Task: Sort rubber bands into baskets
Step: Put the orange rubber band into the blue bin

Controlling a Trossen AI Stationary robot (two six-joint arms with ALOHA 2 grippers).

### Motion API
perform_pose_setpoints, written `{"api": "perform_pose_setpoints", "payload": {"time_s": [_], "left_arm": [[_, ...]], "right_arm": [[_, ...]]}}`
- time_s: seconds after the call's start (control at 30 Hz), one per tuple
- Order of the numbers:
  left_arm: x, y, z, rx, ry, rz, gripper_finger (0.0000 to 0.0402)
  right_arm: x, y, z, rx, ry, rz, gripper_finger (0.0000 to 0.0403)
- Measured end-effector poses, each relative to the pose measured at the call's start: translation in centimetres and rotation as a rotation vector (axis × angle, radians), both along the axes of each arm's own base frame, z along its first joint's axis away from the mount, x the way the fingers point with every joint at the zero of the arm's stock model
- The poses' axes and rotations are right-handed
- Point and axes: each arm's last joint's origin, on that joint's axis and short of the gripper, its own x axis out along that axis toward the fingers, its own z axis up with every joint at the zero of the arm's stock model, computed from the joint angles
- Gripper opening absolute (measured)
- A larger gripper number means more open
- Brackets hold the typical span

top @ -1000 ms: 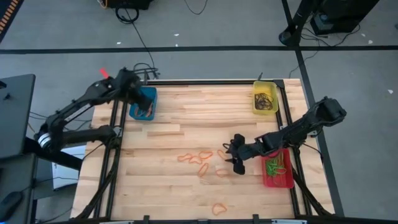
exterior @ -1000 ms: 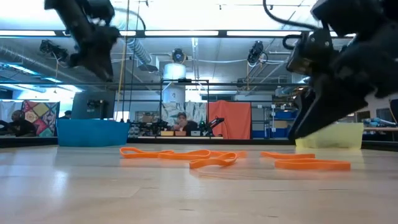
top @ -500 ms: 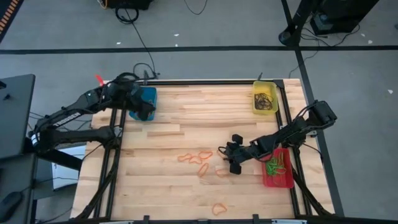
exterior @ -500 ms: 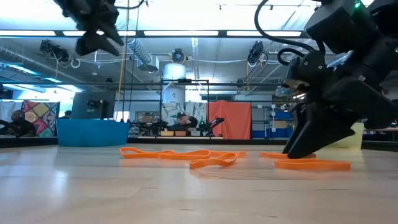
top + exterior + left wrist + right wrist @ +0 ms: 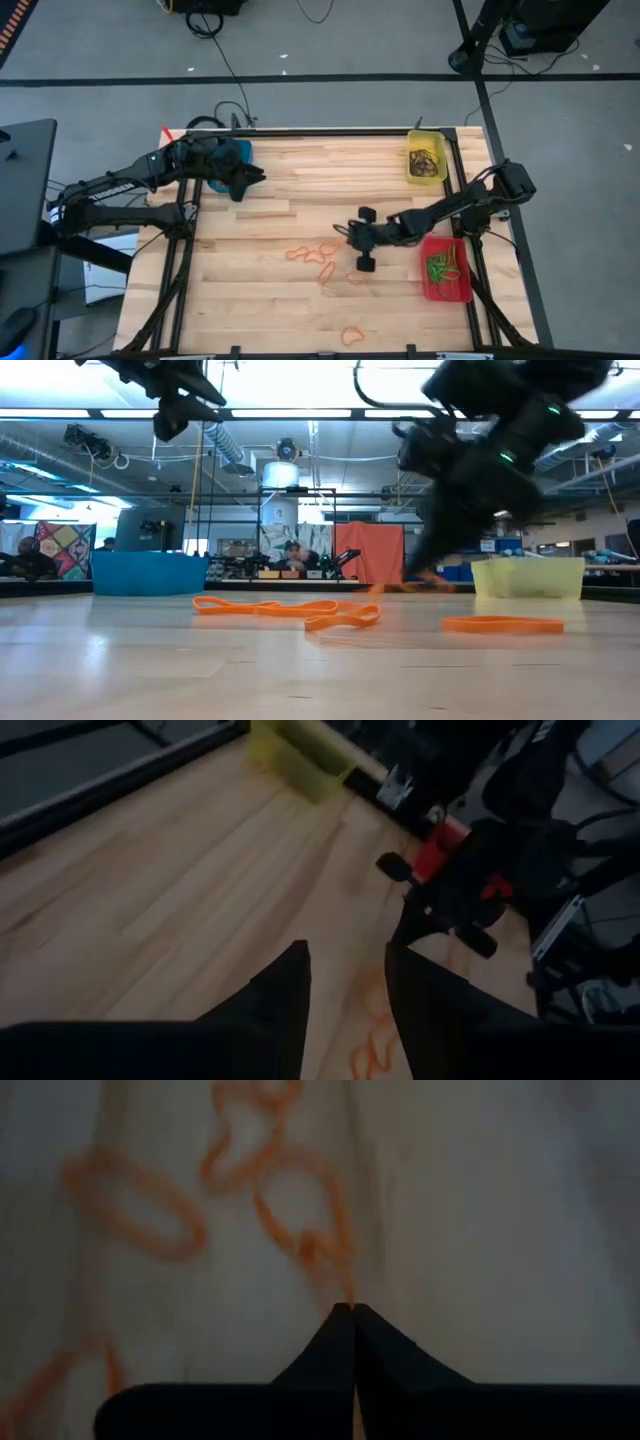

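Orange rubber bands [image 5: 322, 254]: about six loose; three baskets [image 5: 447, 271]; two pincers.

From where I stand, nothing carries readable writing: no labels, brands, numbers or signs show anywhere.

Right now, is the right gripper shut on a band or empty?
Shut on an orange band. In the wrist view the right gripper has its fingers pressed together, with the band's strand pinched at the tips.
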Motion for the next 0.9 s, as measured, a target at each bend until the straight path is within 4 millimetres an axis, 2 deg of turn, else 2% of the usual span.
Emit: {"api": "perform_pose_setpoints", "payload": {"time_s": [0.17,0.27,0.4,0.67,0.8,0.9], "left_arm": [[0.3,0.0,0.7,0.020,-0.078,-0.017,0.0119],[0.5,-0.2,1.3,0.020,-0.142,-0.057,0.0108],[0.4,-0.6,1.8,0.025,-0.186,-0.102,0.0095],[-1.1,-1.2,2.9,0.082,-0.259,-0.085,0.0085],[-2.6,-1.4,4.0,0.201,-0.326,-0.025,0.0085],[-3.6,-1.6,4.3,0.236,-0.335,0.015,0.0085]], "right_arm": [[2.2,-1.5,2.1,0.009,-0.062,0.014,0.0004],[3.6,-3.2,3.4,0.017,-0.112,-0.001,0.0003],[5.9,-5.8,3.9,0.049,-0.131,-0.017,0.0002],[13.7,-9.7,5.0,0.088,-0.236,-0.036,0.0002],[18.0,-10.4,6.6,0.087,-0.341,-0.043,0.0002],[21.0,-11.0,6.6,0.087,-0.384,-0.046,0.0002]]}}
